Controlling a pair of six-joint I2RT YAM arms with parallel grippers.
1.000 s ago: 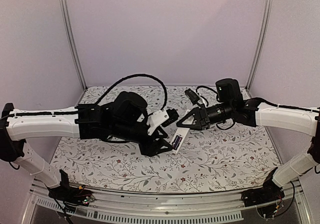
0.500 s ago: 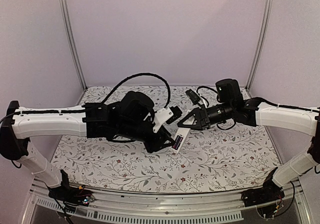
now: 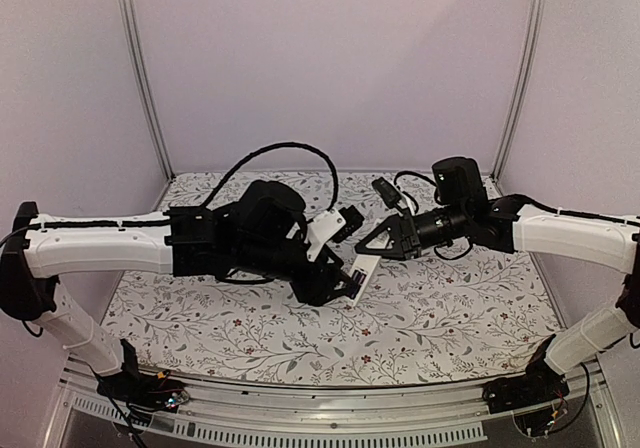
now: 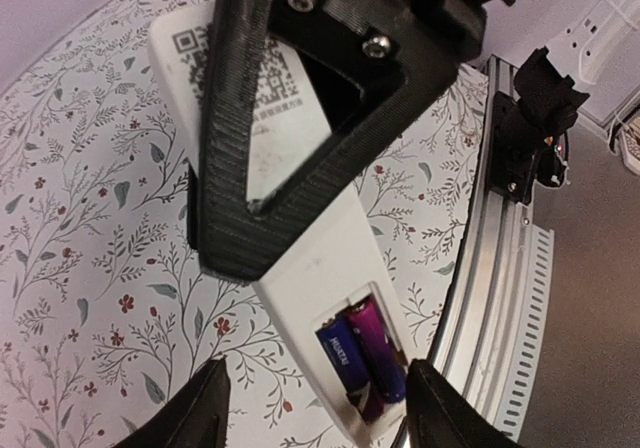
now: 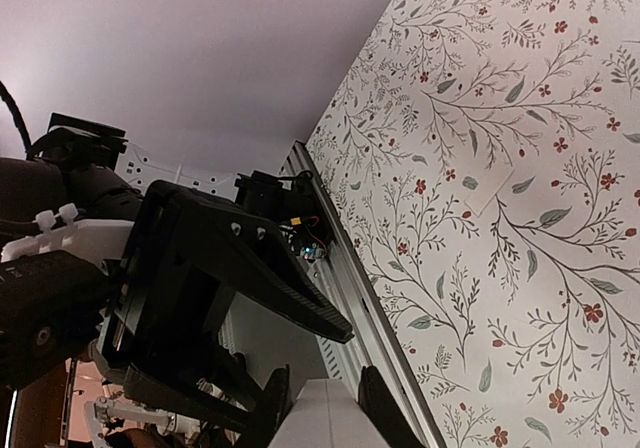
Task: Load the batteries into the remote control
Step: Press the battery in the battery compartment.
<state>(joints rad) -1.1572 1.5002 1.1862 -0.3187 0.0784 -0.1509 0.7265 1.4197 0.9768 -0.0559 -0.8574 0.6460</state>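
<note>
Beside the remote [image 4: 325,263], at its open battery end, the left gripper [image 4: 322,413] hangs with fingers spread, one on either side, touching nothing visible. Both batteries [image 4: 365,353] lie side by side in the remote's bay. Farther along the remote, the right gripper [image 5: 322,408] is pinched on its body. Loading looks nearly done. The next move calls for pressing the batteries flat without shifting the clamped remote.

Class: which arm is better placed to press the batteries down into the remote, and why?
Left, probably. The left gripper, open, hangs over the batteries in the remote; the right gripper is busy clamping that remote.
</note>
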